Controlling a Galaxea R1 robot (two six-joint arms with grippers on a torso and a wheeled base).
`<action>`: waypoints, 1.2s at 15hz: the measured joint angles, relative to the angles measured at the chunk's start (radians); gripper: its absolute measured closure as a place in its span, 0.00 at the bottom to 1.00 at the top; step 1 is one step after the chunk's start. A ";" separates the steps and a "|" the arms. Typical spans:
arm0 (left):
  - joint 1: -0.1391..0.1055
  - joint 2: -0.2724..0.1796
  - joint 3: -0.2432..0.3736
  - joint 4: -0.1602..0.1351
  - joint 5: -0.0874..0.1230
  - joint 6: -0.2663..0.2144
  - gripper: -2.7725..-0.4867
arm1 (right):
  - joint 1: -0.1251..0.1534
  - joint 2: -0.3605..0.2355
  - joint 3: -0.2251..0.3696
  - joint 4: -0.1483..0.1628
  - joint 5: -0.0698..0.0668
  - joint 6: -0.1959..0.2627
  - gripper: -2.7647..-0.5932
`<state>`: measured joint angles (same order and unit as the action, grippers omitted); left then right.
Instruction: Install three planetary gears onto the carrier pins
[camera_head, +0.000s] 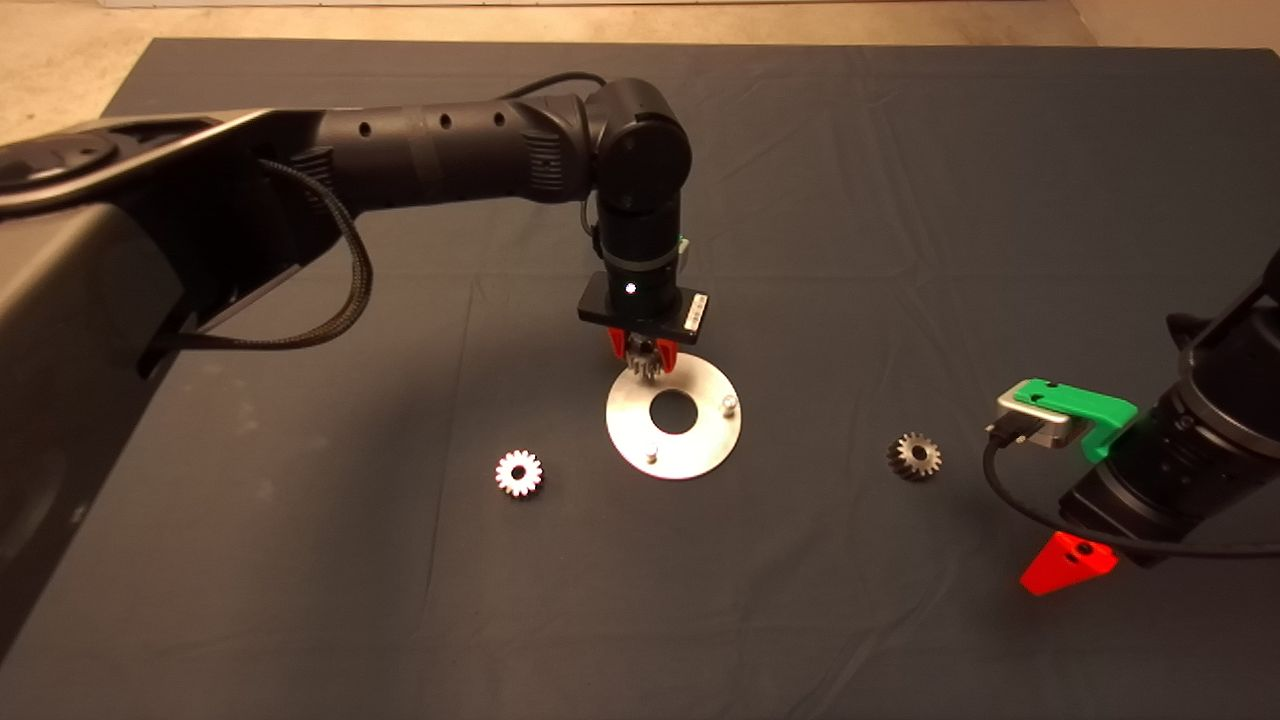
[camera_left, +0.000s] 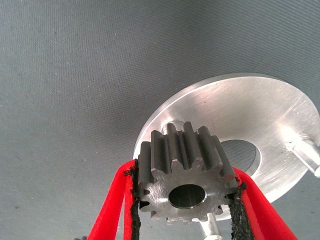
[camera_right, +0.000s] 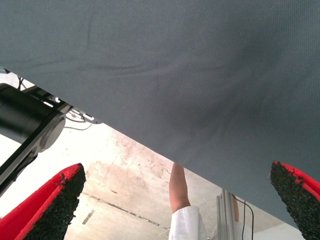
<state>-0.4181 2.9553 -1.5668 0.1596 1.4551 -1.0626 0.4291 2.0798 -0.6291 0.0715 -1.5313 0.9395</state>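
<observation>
The left gripper (camera_head: 643, 356) is in the middle of the mat (camera_head: 900, 180), directly above the far-left edge of the round metal disc (camera_head: 700, 445). Its two red fingers (camera_left: 112, 210) are closed on a dark gear (camera_left: 186, 172), one pad on each side of the teeth. In the left wrist view the bore of this gear faces the camera, and one carrier pin (camera_left: 175, 126) rises from the disc just behind the gear. I cannot tell if the gear already touches that pin.

Two other pins stand free on the disc: one (camera_head: 730, 404) on the side away from the gripper, toward the right arm, and one (camera_head: 651, 453) on the near edge. The large centre hole of the disc is just beside the held gear.

A second gear (camera_head: 518, 472), bright silver, lies flat on the mat near the disc, on the left arm's side. A third gear (camera_head: 913, 456), darker, lies on the mat between the disc and the right gripper.

The right gripper (camera_head: 1068, 565) waits at the right edge of the mat, well apart from the disc. Its fingers (camera_right: 47, 210) are wide apart and hold nothing. Its wrist view shows the mat edge, the floor and a person's arm (camera_right: 179, 187).
</observation>
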 joint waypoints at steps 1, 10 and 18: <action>0.000 0.000 0.015 0.006 0.002 -0.002 0.83 | 0.000 0.000 0.000 0.000 0.000 0.000 0.01; 0.003 -0.002 0.022 0.014 0.004 -0.003 0.83 | -0.002 0.000 0.000 0.000 0.000 0.000 0.00; 0.027 -0.002 0.022 0.023 0.005 -0.003 0.83 | -0.009 0.000 0.000 -0.001 0.000 0.000 0.01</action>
<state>-0.3911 2.9532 -1.5451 0.1829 1.4600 -1.0655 0.4204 2.0796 -0.6291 0.0706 -1.5309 0.9394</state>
